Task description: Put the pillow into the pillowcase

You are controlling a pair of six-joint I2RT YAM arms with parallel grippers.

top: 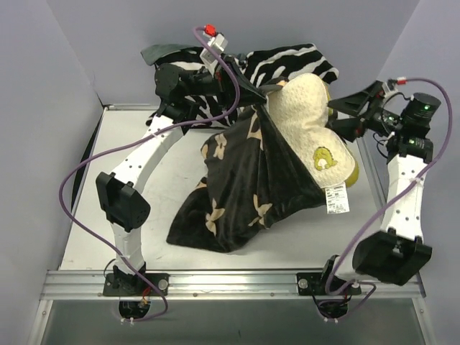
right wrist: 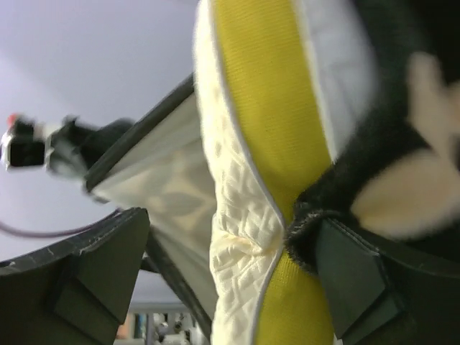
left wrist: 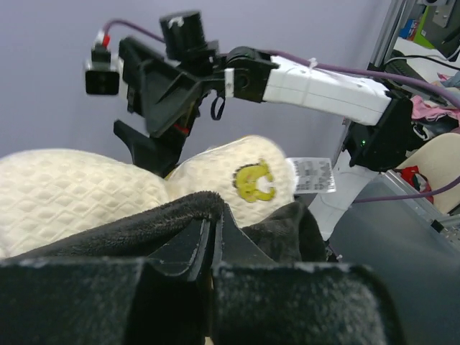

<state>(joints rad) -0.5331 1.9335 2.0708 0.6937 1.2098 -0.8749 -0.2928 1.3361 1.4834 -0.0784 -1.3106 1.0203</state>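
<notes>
Locate the pillow (top: 305, 118) at the far right of the tabletop (top: 154, 183). It sits partly inside the pillowcase (top: 241, 190). Its lower left portion is covered by the black fabric. The dimpled cream face, the yellow logo (top: 324, 158) and the white tag (top: 336, 198) are outside the opening. The rest of the pillowcase slopes down from the raised hem and spreads across the middle of the tabletop. The zebra-striped cushion (top: 287, 63) lies behind both, against the back wall.

Check the left tool (left wrist: 213, 248). Its jaws are closed together on a fold of the pillowcase hem, and the hem is held up just beside the top edge of the pillow.

Check the right tool (right wrist: 230, 237). Its jaws are spread wide. The olive-yellow edge band (right wrist: 251, 86) of the pillow and a bunched piece of the pillowcase hem run between them. One finger (right wrist: 359, 280) lies against the black fabric. The other finger (right wrist: 86, 266) stands apart from the pillow, so the tool has no closed hold on either item.
</notes>
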